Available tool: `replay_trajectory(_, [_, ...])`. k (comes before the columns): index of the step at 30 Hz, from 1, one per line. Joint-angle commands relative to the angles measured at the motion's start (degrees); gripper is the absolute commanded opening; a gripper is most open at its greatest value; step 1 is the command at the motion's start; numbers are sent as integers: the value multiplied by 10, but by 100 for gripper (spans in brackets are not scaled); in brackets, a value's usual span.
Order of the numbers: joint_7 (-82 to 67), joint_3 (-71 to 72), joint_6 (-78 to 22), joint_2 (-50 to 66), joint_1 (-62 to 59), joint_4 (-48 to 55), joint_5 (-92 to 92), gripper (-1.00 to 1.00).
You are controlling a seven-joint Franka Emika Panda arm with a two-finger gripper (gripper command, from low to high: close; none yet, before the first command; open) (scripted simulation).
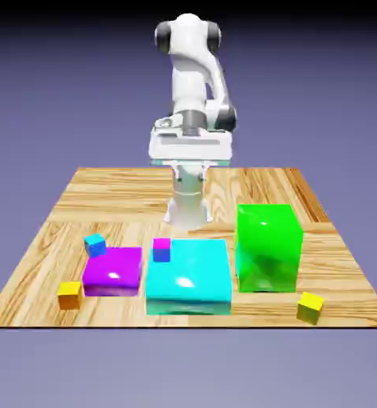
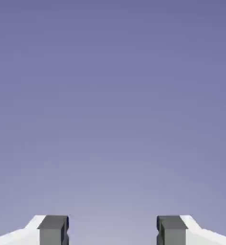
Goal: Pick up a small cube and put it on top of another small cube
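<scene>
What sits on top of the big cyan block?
A small magenta cube rests on the cyan block, at its far corner toward the exterior view's left. The rest of its top is bare. Its underside against the table is hidden.

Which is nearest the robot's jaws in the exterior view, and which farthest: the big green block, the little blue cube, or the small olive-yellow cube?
1. Big green block, nearest, toward the exterior view's right, off to one side of the gripper whose jaws stand open.
2. Little blue cube, toward the view's left, on top of the purple slab; not far behind the green block.
3. Small olive-yellow cube, plainly farthest, at the front right corner of the wooden table.
</scene>
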Motion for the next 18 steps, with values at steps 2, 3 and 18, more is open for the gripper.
replay_trajectory(2, [-10, 0, -31, 42, 20, 37, -5, 0])
replay_trajectory(3, [-15, 1, -47, 62, 30, 56, -7, 0])
replay_trajectory(18, [-92, 4, -283, 374, 179, 335, -43, 0])
